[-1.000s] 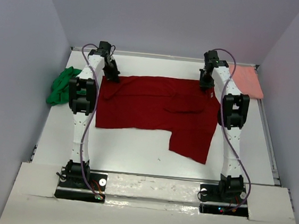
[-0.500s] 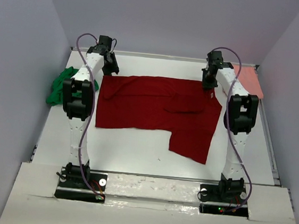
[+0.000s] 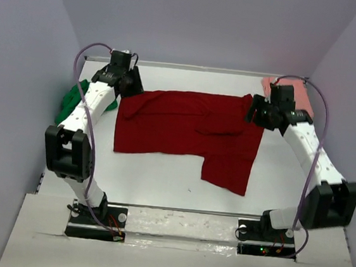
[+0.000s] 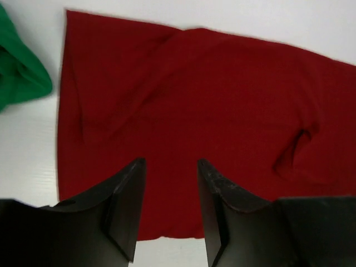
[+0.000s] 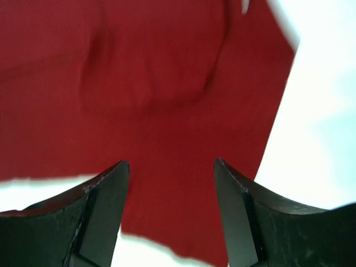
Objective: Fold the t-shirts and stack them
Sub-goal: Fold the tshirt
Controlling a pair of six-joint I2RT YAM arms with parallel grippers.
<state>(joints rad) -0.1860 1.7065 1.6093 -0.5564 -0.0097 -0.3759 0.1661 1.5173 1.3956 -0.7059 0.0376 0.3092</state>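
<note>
The dark red t-shirt [image 3: 184,131] lies spread flat in the middle of the table, with a flap hanging toward the front right. My left gripper [image 3: 130,82] hovers over its far left corner, open and empty; in the left wrist view its fingers [image 4: 125,206] frame red cloth [image 4: 194,94]. My right gripper [image 3: 255,110] hangs above the far right corner, also open with nothing between the fingers [image 5: 233,211], red cloth [image 5: 167,83] beneath. The green t-shirt [image 3: 72,102] is bunched at the left edge. The salmon pink t-shirt [image 3: 300,94] lies at the back right, partly hidden by the right arm.
White table [image 3: 161,173] with purple walls on three sides. The left arm's elbow [image 3: 68,150] juts out to the left and the right arm's elbow [image 3: 333,204] to the right. Both bases [image 3: 96,217] sit at the near edge.
Both grippers have opened and let go of the red shirt's far corners. The arms have swung outward, elbows rising to the sides; the shirt stays flat.
</note>
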